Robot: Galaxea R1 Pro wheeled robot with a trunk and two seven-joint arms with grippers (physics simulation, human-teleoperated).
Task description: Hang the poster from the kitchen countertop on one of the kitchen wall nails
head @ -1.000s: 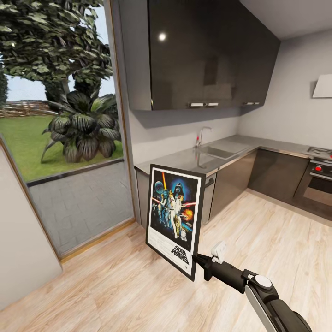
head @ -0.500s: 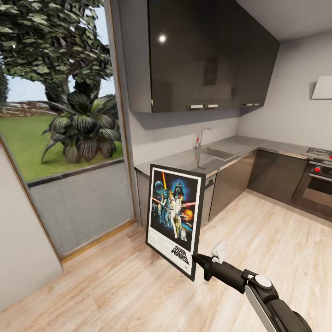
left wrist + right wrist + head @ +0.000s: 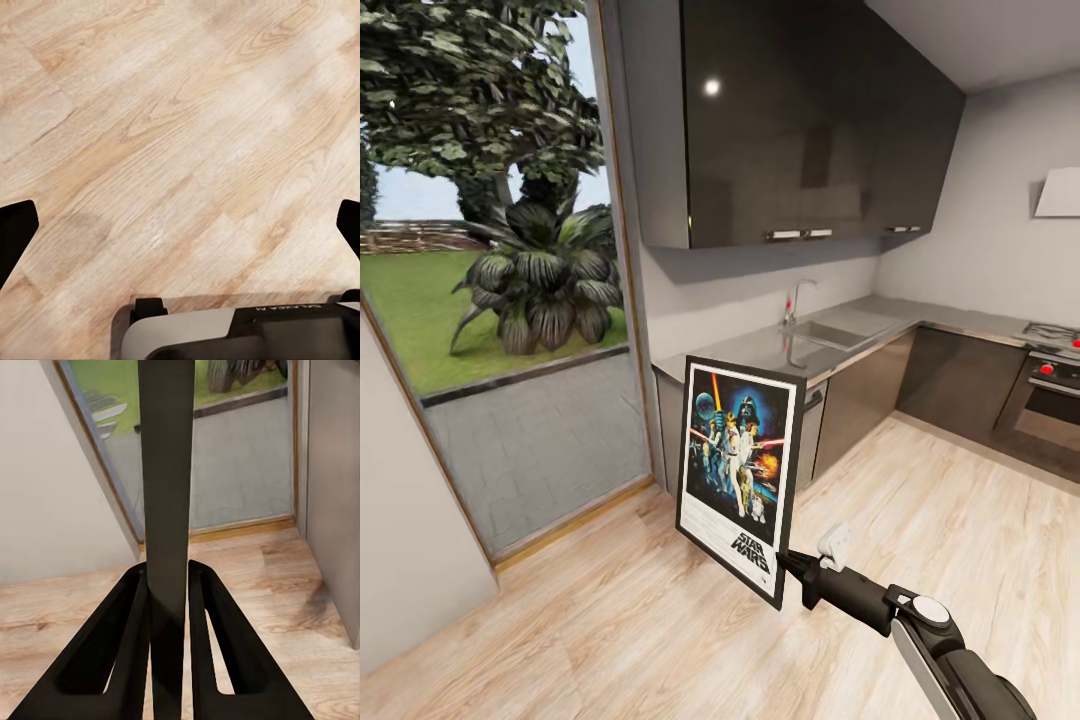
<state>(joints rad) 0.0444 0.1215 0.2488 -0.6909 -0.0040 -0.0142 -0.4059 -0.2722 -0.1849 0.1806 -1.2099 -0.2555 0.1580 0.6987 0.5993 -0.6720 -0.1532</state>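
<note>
The Star Wars poster [image 3: 740, 465] stands upright in the air over the wooden floor, its artwork facing me. My right gripper [image 3: 788, 566] is shut on its lower right corner. Seen edge-on in the right wrist view, the poster [image 3: 166, 472] is a thin dark slab clamped between the two black fingers [image 3: 127, 645]. The grey kitchen countertop [image 3: 760, 350] runs behind the poster, with its sink [image 3: 842, 328] and faucet [image 3: 797, 297]. My left gripper [image 3: 180, 232] hangs open over bare floor, nothing between its fingertips [image 3: 15, 232].
Dark upper cabinets [image 3: 800, 120] hang over the counter. A tall glass door [image 3: 500, 280] onto the garden is at the left. An oven [image 3: 1050, 400] and a range hood [image 3: 1057, 190] are at the right. Wooden floor [image 3: 920, 520] stretches between me and the lower cabinets.
The background has drifted slightly in the picture, so the camera has moved a little. The poster stays held the same way in my right gripper.
</note>
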